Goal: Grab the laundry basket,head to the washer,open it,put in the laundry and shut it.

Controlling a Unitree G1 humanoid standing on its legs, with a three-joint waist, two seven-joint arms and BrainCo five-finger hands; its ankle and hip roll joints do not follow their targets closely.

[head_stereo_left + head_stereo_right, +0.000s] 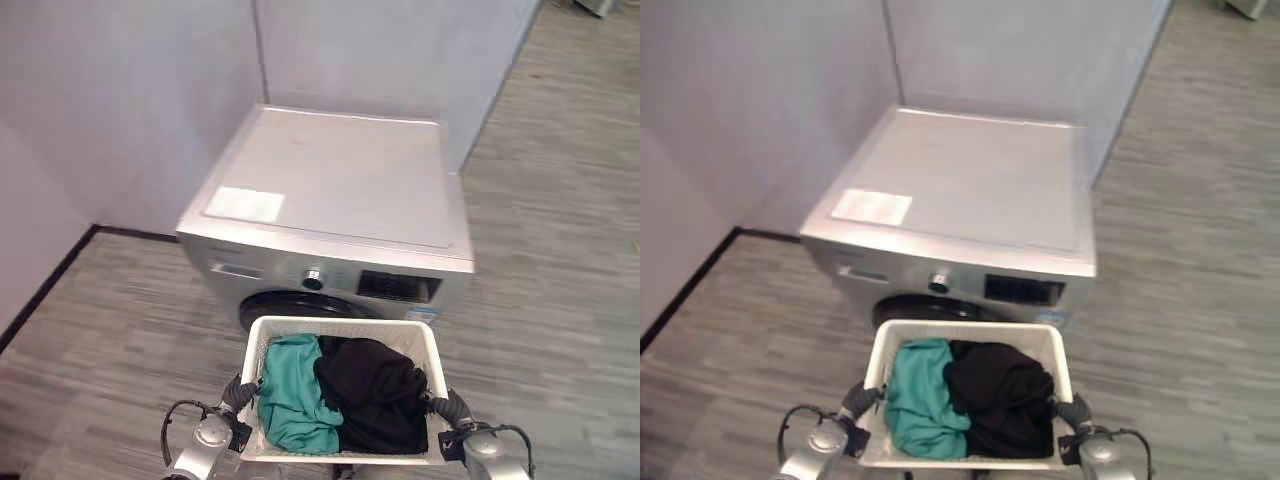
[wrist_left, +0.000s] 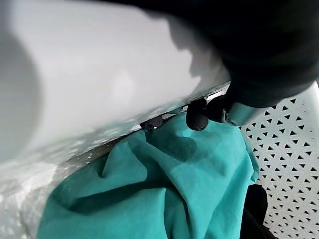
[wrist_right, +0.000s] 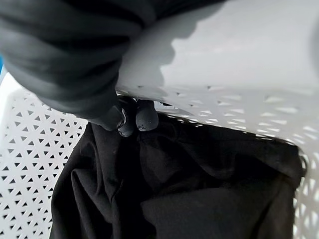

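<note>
I carry a white perforated laundry basket [image 1: 420,338] low in front of me, just short of the silver front-loading washer [image 1: 340,190]. In it lie a teal garment [image 1: 295,390] on the left and a black garment [image 1: 375,395] on the right. My left hand [image 1: 243,390] grips the basket's left rim, its dark fingertips [image 2: 197,117] curled over the edge above the teal cloth [image 2: 164,184]. Opposite it, my right hand [image 1: 447,405] holds the right rim, fingertips [image 3: 134,117] hooked inside over the black cloth [image 3: 189,189]. The washer's dark round door [image 1: 300,304] is closed.
The washer stands in a corner of pale walls [image 1: 120,110], with a dark skirting [image 1: 40,290] along the left wall. Grey wood-look floor [image 1: 560,250] stretches to the right and left of the machine. A white sheet [image 1: 245,204] lies on the washer's top.
</note>
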